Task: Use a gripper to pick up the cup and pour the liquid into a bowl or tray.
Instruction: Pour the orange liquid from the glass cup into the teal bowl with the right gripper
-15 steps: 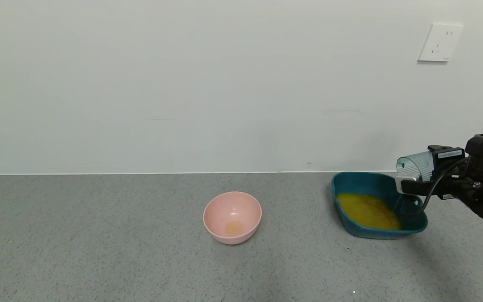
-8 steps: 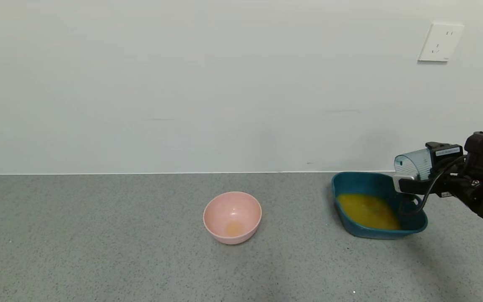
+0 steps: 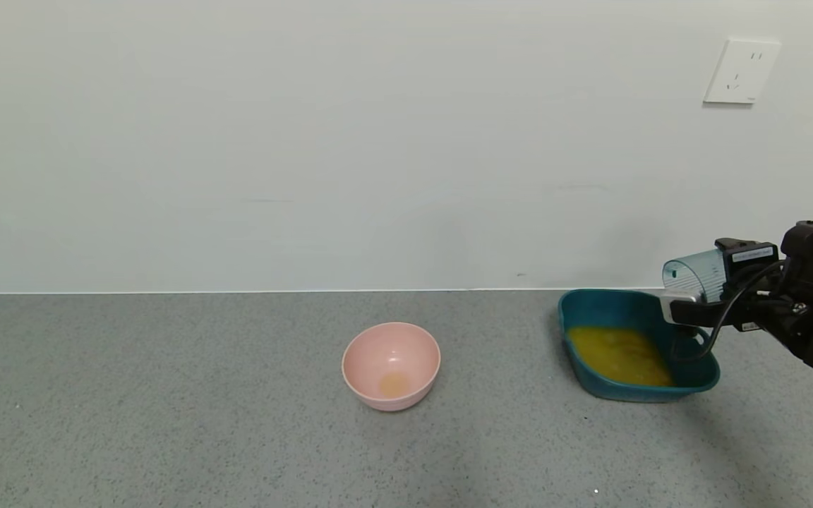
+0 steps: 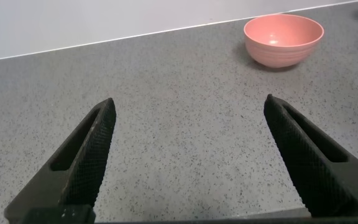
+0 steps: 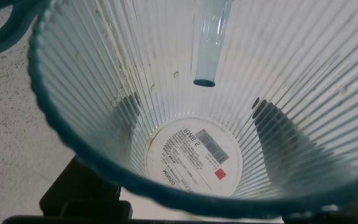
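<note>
While tipped over basin (image 3: 689, 377) | right end effector (image 3: 696, 296) clamps cup (image 3: 690, 274) | left end effector (image 4: 188, 158) apart

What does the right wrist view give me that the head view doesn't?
Only the right wrist view looks into the cup: ribbed walls, a label showing through its base, no pool of liquid. Only the head view shows the dark teal basin holding the orange liquid, the pink bowl, and the right claw holding the cup tipped over the basin. Both show the cup in the right claw's grip.
</note>
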You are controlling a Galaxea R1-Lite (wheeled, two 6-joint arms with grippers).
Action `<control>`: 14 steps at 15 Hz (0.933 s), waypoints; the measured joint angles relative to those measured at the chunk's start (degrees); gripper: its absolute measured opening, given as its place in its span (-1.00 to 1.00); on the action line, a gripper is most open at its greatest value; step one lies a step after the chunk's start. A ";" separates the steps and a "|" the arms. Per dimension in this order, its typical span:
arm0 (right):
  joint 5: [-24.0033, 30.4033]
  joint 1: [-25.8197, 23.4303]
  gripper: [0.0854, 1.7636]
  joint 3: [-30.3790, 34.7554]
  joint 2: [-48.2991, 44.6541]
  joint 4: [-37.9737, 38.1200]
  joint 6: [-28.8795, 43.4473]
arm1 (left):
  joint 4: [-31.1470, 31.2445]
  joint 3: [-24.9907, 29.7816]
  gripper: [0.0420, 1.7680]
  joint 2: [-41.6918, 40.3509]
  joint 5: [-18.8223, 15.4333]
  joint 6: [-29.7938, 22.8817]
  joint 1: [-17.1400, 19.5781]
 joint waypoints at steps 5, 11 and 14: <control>-0.05 0.00 0.50 0.04 0.00 0.00 0.02 | 0.00 0.00 0.94 0.00 0.00 0.00 0.00; 0.05 -0.98 0.50 1.96 -1.15 -0.18 3.78 | 0.00 0.00 0.94 0.00 0.02 0.00 0.00; 0.20 -1.00 0.50 3.86 -1.57 -3.50 12.08 | 0.00 0.00 0.94 0.00 0.00 0.00 0.00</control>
